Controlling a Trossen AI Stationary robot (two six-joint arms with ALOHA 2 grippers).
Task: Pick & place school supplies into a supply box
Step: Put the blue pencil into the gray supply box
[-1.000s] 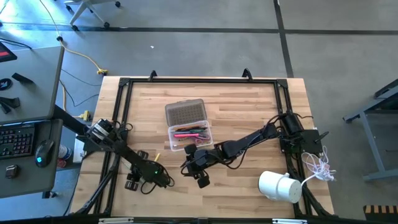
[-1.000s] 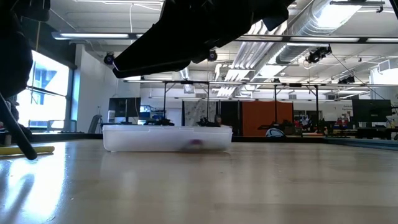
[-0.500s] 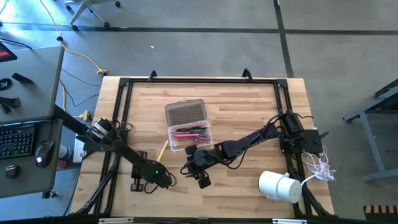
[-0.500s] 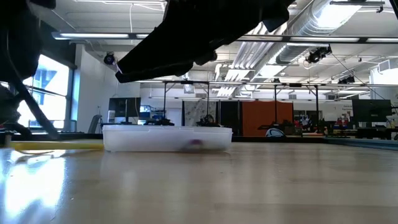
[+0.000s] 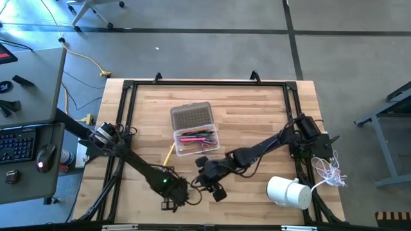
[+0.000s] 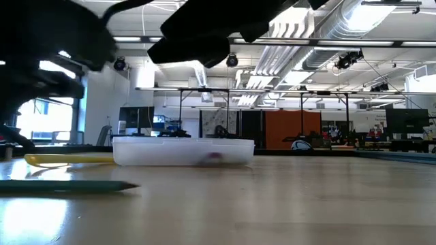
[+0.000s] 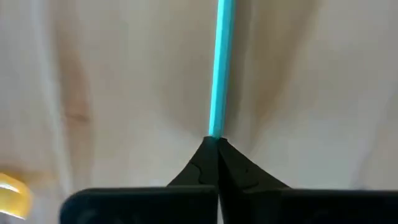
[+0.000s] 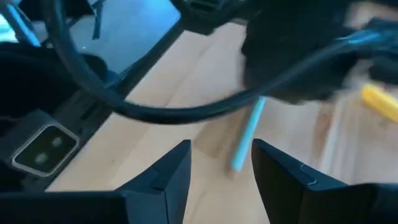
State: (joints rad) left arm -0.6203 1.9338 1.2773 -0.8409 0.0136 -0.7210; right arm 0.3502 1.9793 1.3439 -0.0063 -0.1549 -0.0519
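Observation:
The clear supply box (image 5: pixel 196 140) lies open on the table's middle with pink-red and dark pens inside; its ribbed lid (image 5: pixel 191 115) lies behind it. A yellow pencil (image 5: pixel 168 154) rests flat on the wood left of the box. My left gripper (image 5: pixel 172 204) is near the table's front edge, shut on a teal pen (image 7: pixel 221 62). Just to its right, my right gripper (image 5: pixel 215 190) hovers open; in its wrist view the teal pen (image 8: pixel 247 137) lies beyond its fingers. My left gripper pinches the teal pen's end (image 7: pixel 215 132) between its two fingertips, the fingers pointing straight down across the pen. The pen reaches straight out from the tips and runs level, low over the wood (image 6: pixel 68 185). I cannot tell whether it rests on the table.
A white cylinder (image 5: pixel 289 191) lies at the near right and a white cord (image 5: pixel 331 170) at the right edge. A black frame (image 5: pixel 205 82) runs round the tabletop. Bare wood lies right of the box and along the far side.
My left gripper has gone toward the table's near edge and to the right. The teal pen has come into the low view at the near left, lying level, and the yellow pencil now shows there uncovered. My right gripper has shifted a little toward the near edge and right.

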